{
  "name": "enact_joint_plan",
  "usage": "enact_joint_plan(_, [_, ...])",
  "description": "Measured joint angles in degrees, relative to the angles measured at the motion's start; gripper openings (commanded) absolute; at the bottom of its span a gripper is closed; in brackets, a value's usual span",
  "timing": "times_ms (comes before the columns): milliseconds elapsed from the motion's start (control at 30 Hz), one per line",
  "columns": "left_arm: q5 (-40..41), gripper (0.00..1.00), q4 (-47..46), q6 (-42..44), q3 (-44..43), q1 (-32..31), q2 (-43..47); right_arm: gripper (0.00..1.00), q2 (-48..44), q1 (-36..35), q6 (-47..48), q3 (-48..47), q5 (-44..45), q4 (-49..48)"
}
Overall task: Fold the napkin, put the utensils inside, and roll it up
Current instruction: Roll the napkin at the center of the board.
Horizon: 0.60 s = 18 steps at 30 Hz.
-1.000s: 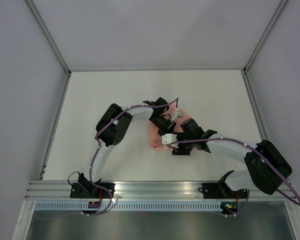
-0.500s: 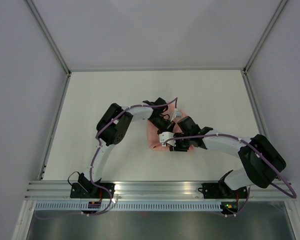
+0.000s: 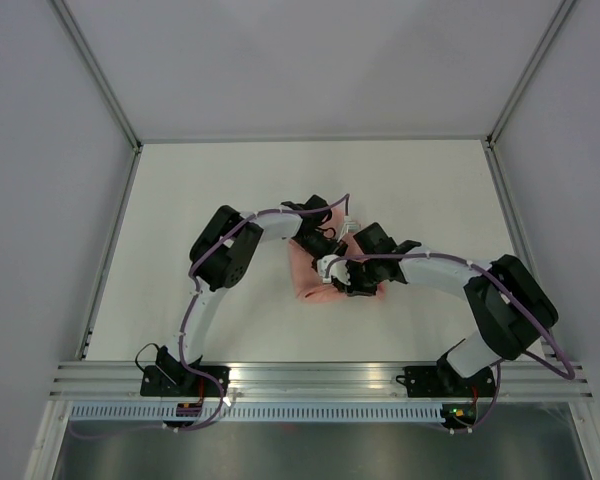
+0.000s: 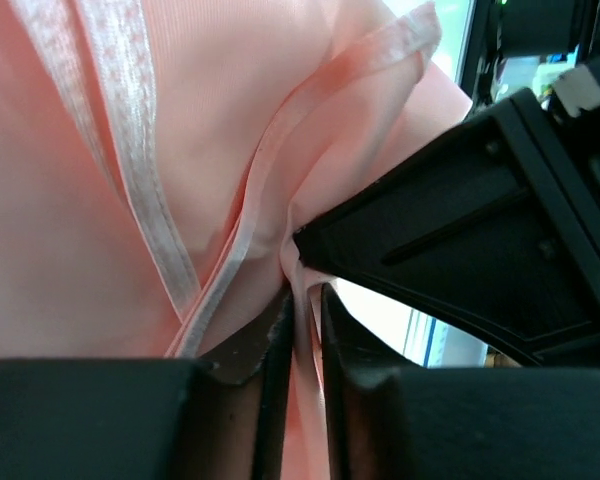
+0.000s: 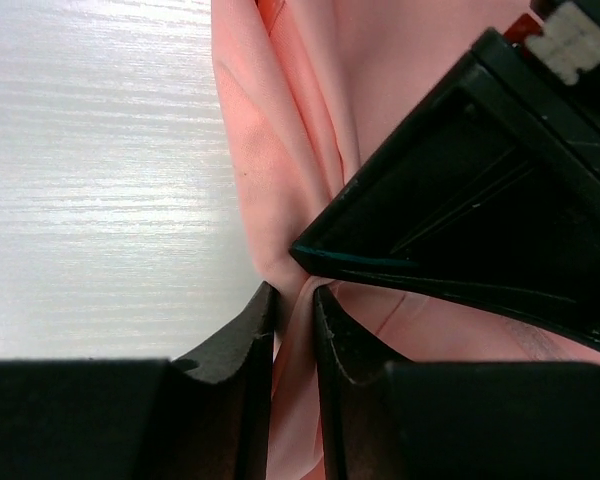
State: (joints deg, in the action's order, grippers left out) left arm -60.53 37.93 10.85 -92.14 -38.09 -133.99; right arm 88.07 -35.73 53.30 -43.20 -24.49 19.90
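The pale pink napkin point(image 3: 312, 285) lies bunched on the white table, mostly under both wrists. My left gripper point(image 3: 330, 255) reaches it from the upper left and my right gripper point(image 3: 340, 275) from the right, so the two meet nose to nose. In the left wrist view the left gripper point(image 4: 305, 300) has narrow jaws with a thin fold of napkin point(image 4: 210, 120) between them. In the right wrist view the right gripper point(image 5: 295, 295) pinches a fold of napkin point(image 5: 290, 120) in the same way. The utensils are out of view.
The white table point(image 3: 200, 200) is walled by grey panels with metal frame posts at the corners. An aluminium rail point(image 3: 310, 375) carrying both arm bases runs along the near edge. Purple cables loop along both arms.
My right arm has swung left onto the napkin and its jaws have closed from wide to narrow on a fold. The left gripper stays at the cloth, its jaws eased slightly apart.
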Motion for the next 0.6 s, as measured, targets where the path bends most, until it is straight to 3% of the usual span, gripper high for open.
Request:
enact_joint_plan(267, [2.14, 0.31, -5.62, -4.00, 3.80, 0.74, 3.39, 0.21, 6.78, 5.16, 2.86, -7.67, -8.83, 9.40])
enact_joint_plan(600, [14.38, 0.30, -21.62, -12.96, 15.52, 6.08, 14.51, 0.20, 13.18, 8.66, 5.99, -14.16, -15.41, 17.92])
